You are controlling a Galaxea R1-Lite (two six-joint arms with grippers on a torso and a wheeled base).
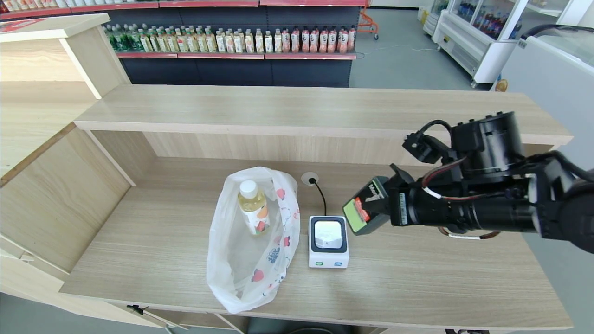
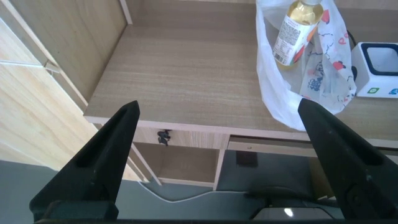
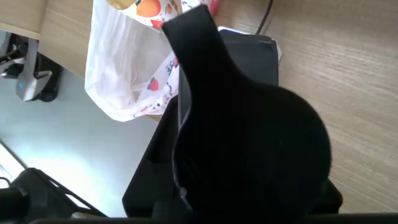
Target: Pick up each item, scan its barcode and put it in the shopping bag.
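Observation:
A white shopping bag [image 1: 253, 241] printed with red fruit lies open on the wooden counter. A yellow drink bottle [image 1: 253, 206] with a white cap rests inside it. The white barcode scanner [image 1: 328, 241] stands just right of the bag. My right gripper [image 1: 387, 204] is shut on a small dark pack with a green and red face [image 1: 364, 208], held in the air just above and right of the scanner. My left gripper [image 2: 217, 165] is open and holds nothing, raised in front of the counter's front edge, left of the bag [image 2: 292, 81].
The scanner's black cable [image 1: 320, 195] runs back to a grommet [image 1: 309, 178] in the counter. A raised ledge [image 1: 315, 111] borders the back and a side wall [image 1: 60, 195] the left. Bare counter lies right of the scanner and left of the bag.

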